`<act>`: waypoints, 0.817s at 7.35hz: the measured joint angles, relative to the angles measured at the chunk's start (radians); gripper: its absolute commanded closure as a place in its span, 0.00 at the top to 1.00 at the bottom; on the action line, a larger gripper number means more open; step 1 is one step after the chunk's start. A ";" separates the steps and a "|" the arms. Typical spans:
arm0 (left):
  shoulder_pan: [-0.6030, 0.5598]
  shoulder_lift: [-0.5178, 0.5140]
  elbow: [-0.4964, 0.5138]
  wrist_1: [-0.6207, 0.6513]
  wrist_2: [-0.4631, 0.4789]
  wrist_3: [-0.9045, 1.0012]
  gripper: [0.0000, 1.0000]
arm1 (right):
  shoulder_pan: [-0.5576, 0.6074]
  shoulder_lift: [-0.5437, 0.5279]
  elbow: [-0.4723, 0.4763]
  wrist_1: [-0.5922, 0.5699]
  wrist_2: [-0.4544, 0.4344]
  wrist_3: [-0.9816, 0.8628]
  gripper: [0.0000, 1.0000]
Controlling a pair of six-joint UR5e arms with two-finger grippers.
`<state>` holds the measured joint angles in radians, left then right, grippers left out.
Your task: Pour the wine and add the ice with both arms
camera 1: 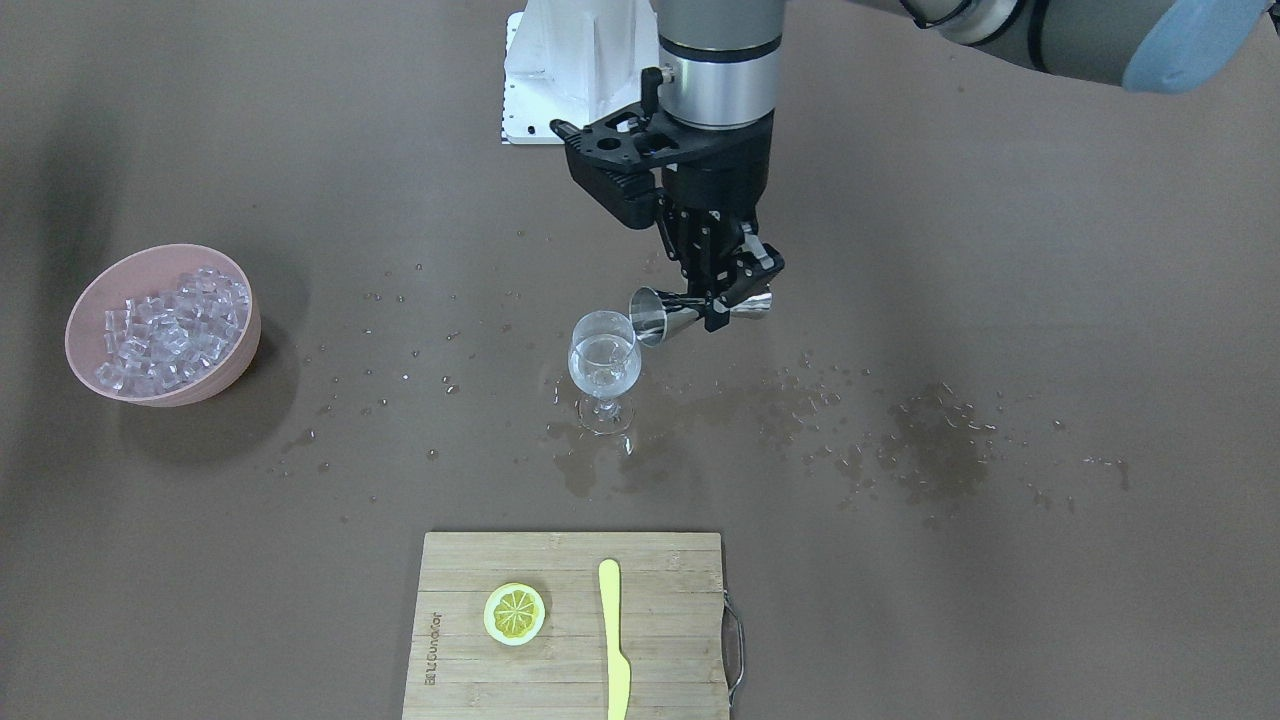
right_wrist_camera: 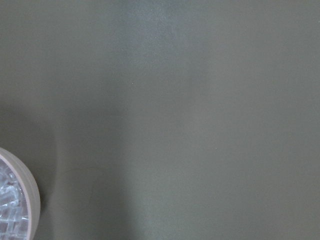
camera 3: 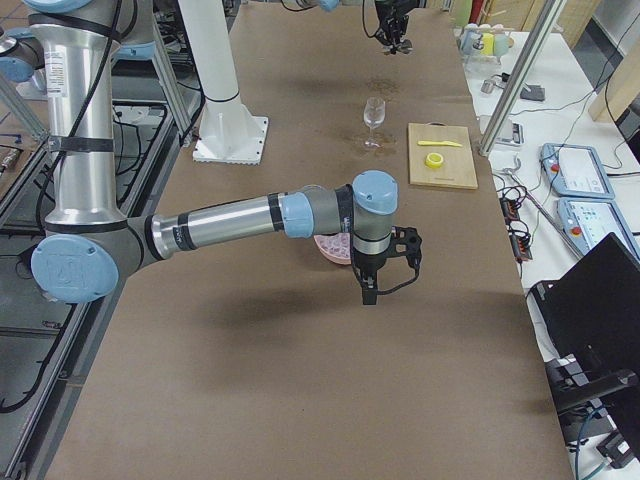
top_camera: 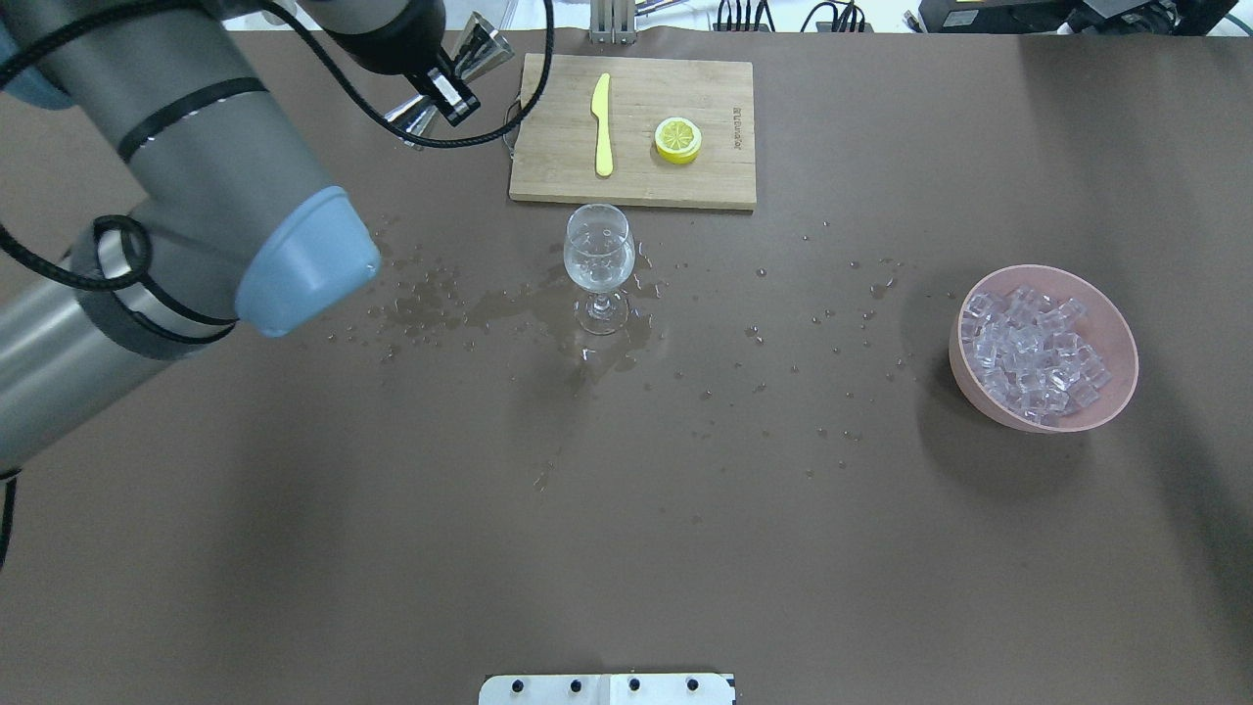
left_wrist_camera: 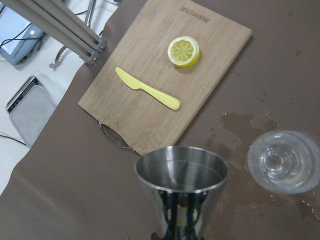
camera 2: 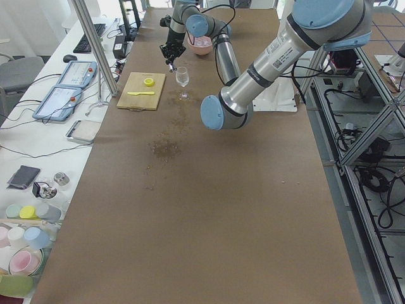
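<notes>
Beside left end effector [camera 1: 738, 300] clamping jigger [camera 1: 662, 315], wine [camera 1: 604, 372]

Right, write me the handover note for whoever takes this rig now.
Left gripper: shut on the jigger, tipped sideways at the wine glass rim.
Right gripper: near the pink bowl; open or shut, cannot tell.
Done: wine is in the glass; splashes on the table.
Left: ice all in the bowl, none seen in the glass; jigger to set down.
</notes>
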<state>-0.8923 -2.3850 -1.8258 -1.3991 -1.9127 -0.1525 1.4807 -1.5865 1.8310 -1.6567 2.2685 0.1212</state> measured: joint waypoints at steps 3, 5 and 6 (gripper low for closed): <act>-0.108 0.218 -0.064 -0.241 -0.047 -0.206 0.00 | 0.000 0.000 0.002 0.000 0.000 0.000 1.00; -0.165 0.358 -0.086 -0.392 -0.053 -0.334 0.00 | 0.000 0.000 0.003 0.001 0.000 -0.001 1.00; -0.181 0.457 -0.085 -0.546 -0.050 -0.425 0.00 | 0.000 0.000 0.004 0.001 0.000 -0.001 1.00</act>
<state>-1.0728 -1.9280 -1.9106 -1.9455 -1.9629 -0.5773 1.4808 -1.5861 1.8346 -1.6552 2.2684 0.1197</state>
